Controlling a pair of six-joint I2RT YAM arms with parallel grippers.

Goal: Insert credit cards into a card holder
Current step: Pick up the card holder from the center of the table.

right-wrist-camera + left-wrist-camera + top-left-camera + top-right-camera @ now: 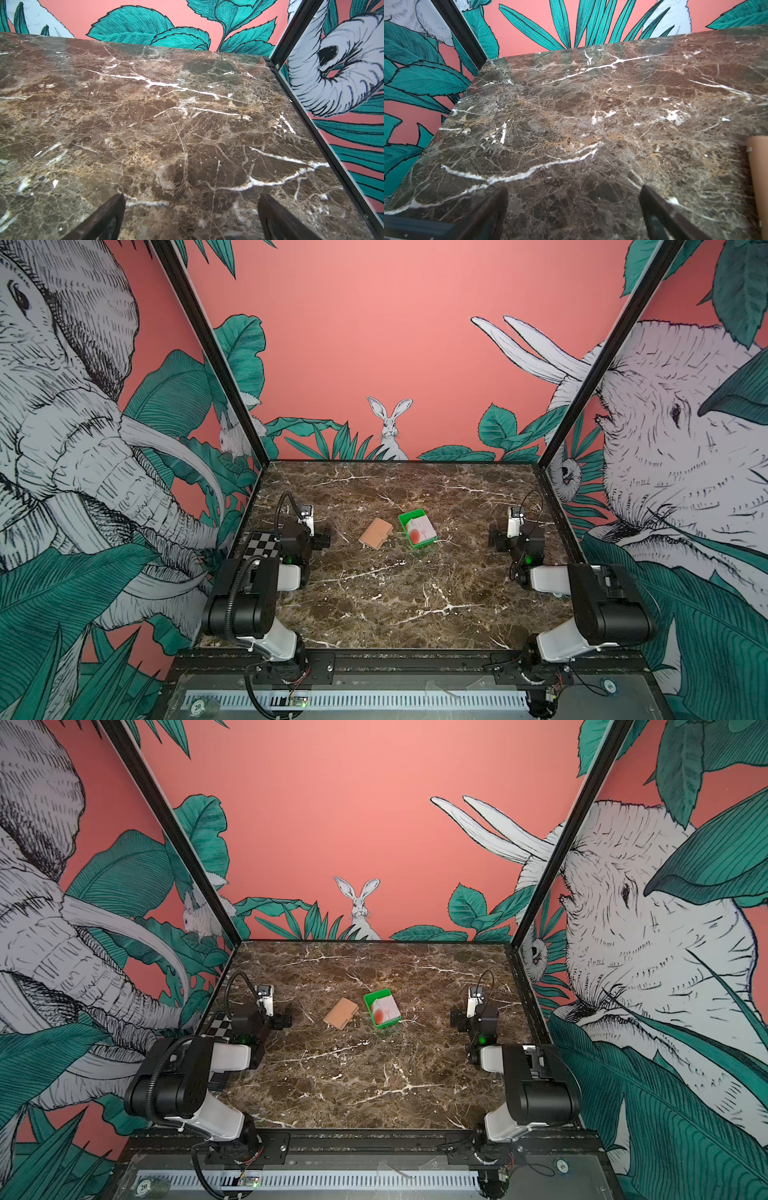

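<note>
Well to the left of the card holder point(376, 534), the left end effector point(573, 193) hangs low over the marble worktop point(395, 593), its jaws spread wide with nothing between them. A checkerboard plate point(259, 545) lies even farther from the holder on that side. The holder itself is near the middle of the worktop. It looks folded shut, and in the left wrist view only its tan edge with a small stud is visible. Just to the right of the holder, close to it but apart, stands a green tray point(410, 516) with the credit cards point(420, 529) inside; the top one is white with a red-orange circle. Well to the right of the holder, beyond the tray, the right end effector point(191, 197) also waits with its jaws wide apart and empty. No card is in the holder yet, so I think the work is at its beginning. To do the first step well, the left arm should probably press on the holder or open it while the right arm takes one card only. The cards are thin and the tray walls are close, so a jaw may catch the rim or lift two cards. It seems safer to grip a raised card edge and to keep the holder from sliding on the smooth stone.
</note>
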